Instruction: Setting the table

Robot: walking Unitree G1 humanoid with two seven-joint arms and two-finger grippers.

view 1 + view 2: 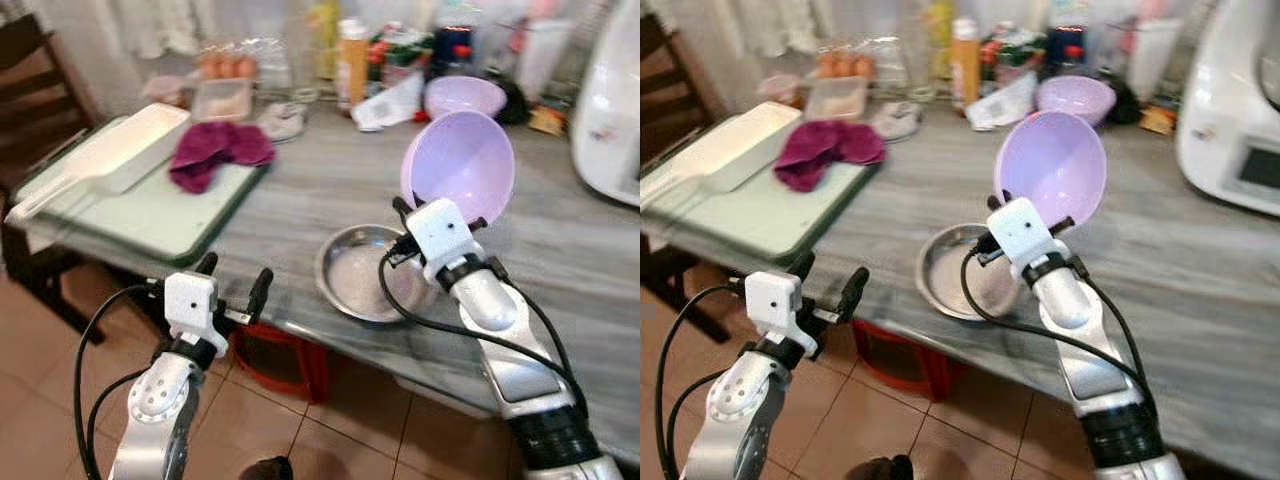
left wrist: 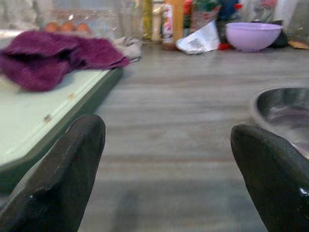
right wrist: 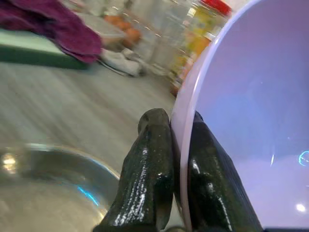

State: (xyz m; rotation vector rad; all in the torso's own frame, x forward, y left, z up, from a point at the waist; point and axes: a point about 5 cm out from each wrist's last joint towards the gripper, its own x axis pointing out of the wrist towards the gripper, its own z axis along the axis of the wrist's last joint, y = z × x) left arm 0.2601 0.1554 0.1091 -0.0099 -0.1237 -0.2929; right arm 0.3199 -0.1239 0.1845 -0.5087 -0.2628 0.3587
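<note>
Fingers (image 3: 149, 174) of the right gripper (image 3: 179, 145) pinch the lilac bowl's (image 1: 462, 160) rim, tilted above the steel dish (image 1: 350, 268) near the worktop's front edge, awaiting level placement; left gripper (image 1: 233, 279) spread, empty.

lilac bowl (image 1: 462, 163), magenta cloth (image 1: 215, 150), grey-streaked counter (image 1: 330, 185)

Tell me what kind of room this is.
Most likely a home kitchen: a marble-look counter carries bottles and jars along the back, eggs in a clear container, and a steel bowl near its edge.
</note>
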